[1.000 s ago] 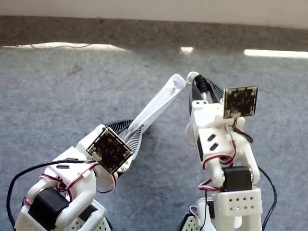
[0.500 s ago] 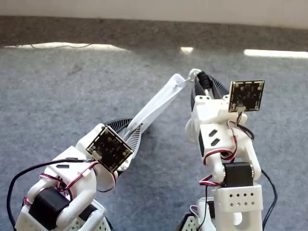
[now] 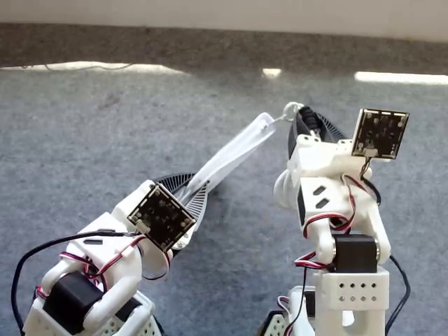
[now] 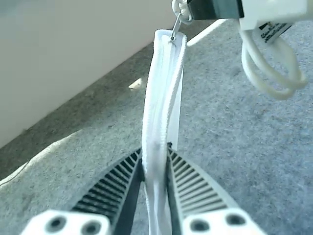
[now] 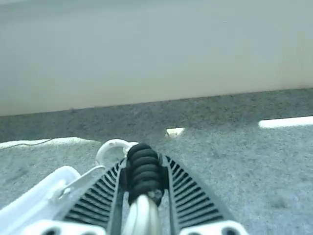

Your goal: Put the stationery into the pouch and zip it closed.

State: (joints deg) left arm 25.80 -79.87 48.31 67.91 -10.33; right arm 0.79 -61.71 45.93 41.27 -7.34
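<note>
Surface: a grey, felt-like mat (image 3: pixel 91 147) covers the whole table, its nap coarse and speckled.
Light: bright strips lie on the mat near the far edge, a long one to the left (image 3: pixel 91 67) and another to the right (image 3: pixel 399 77), with a small spot (image 3: pixel 271 72) between them.
Room: a pale, plain wall (image 3: pixel 210 10) rises just behind the table, with a band of shade (image 3: pixel 210 45) on the mat at its foot.
Pouch: the white, see-through pouch (image 3: pixel 231 157) is stretched in a slant between the two arms, off the mat.
Left gripper: the left gripper (image 3: pixel 187 192) is clamped on the near end of the pouch, ribbed jaws pressed to both sides.
Right gripper: the right gripper (image 3: pixel 308 126) is pinched on the black ribbed zip pull (image 5: pixel 143 169) at the pouch's far end, where a white ring (image 3: pixel 290 110) joins it.
</note>
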